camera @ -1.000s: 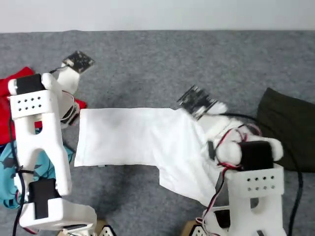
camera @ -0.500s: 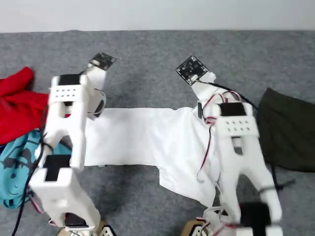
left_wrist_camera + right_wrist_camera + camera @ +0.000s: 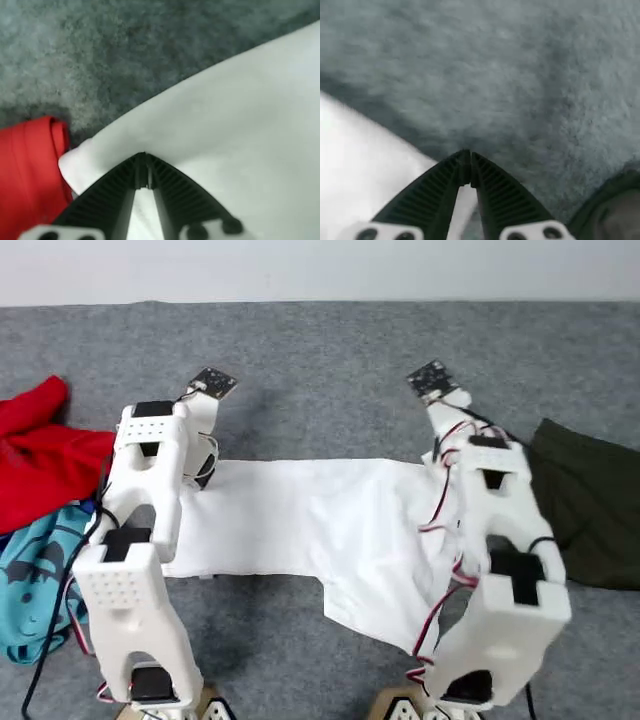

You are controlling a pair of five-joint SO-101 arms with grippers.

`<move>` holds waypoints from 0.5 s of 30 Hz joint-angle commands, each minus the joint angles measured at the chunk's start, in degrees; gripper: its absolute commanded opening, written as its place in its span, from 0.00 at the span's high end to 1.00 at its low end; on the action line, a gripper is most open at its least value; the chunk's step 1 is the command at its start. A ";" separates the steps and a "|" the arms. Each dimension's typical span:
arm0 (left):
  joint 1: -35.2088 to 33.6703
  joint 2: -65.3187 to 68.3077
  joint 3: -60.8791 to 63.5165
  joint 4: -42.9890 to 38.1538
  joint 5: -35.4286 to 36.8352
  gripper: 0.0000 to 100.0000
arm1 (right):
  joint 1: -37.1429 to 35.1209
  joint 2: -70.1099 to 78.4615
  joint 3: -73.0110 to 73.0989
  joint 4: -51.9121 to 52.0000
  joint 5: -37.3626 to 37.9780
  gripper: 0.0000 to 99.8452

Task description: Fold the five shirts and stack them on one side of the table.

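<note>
Working on the white shirt [image 3: 300,515], spread out in the middle of the bench [image 3: 330,370]. Looks like the start of a fold, with both far corners about to be picked up.

At the far corner beside the red shirt [image 3: 45,455]: left claw [image 3: 143,167], clenched tight, tips down on the white cloth. At the other far corner, right on the edge where white meets grey: right claw [image 3: 465,162], clenched too. Hard to say whether any cloth is caught in either one.

Next, probably: get a good pinch on both corners, lift together, pull the far edge toward the near edge and lay it down flat.

Waiting off to the sides: a teal shirt [image 3: 25,580] under the red one, and a dark green shirt [image 3: 585,505].
</note>
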 commanded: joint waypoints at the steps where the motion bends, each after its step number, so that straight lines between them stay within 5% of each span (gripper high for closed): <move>1: -1.85 1.14 -5.67 1.58 0.35 0.99 | 1.89 2.77 -9.49 4.09 1.67 0.99; 15: 4.13 1.49 -31.16 25.41 0.44 0.99 | -4.09 -5.23 -26.02 35.12 -4.13 0.99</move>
